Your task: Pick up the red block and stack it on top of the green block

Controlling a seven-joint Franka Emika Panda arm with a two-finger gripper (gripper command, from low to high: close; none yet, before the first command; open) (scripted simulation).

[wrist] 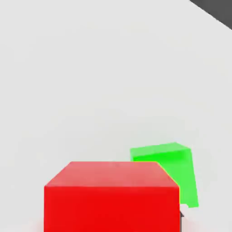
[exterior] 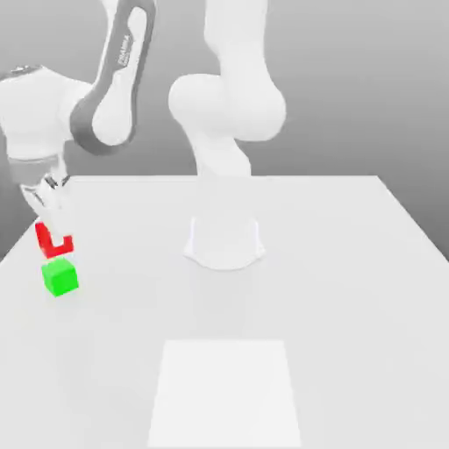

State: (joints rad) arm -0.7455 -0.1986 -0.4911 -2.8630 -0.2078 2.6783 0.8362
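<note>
At the exterior view's left, my gripper is shut on the red block. A white finger covers the middle of the block. It hangs just above the green block, which rests on the white table; I cannot tell whether the two cubes touch. In the hand view the red block sits close to the camera. The green block shows past one of its edges, lower and offset to one side.
The arm's white base stands at the table's middle, toward the back. A slightly brighter square patch lies on the table near its front edge. The table's left edge runs close to the two blocks.
</note>
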